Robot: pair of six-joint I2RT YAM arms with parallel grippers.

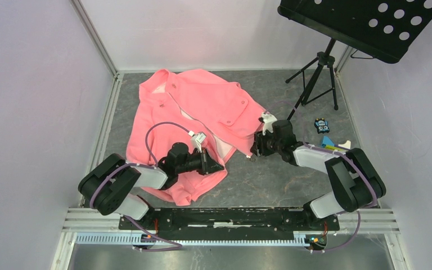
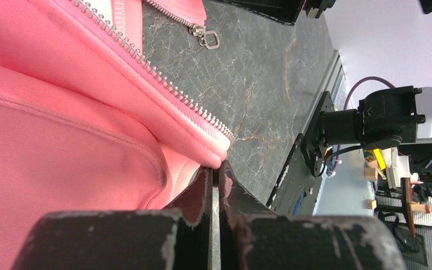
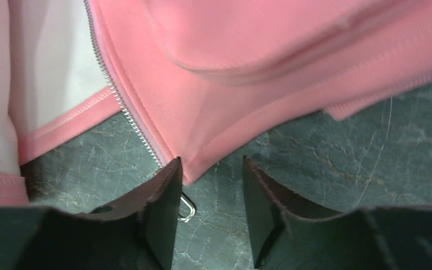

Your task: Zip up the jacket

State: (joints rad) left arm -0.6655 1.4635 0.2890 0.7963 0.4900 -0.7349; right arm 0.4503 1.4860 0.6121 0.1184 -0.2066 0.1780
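The coral-pink fleece jacket [image 1: 202,107] is lying spread on the left-centre of the dark grey marbled table [image 1: 270,180], its front hanging open and its silver zipper teeth [image 2: 163,84] running unjoined along each edge. The left pincer [image 2: 215,174] is pinching the bottom hem corner of one front panel, fingers almost together. The right pincer [image 3: 211,169] is holding its fingers apart, straddling the other panel's bottom corner and gripping nothing, a metal zipper pull [image 3: 187,209] lying beside one finger.
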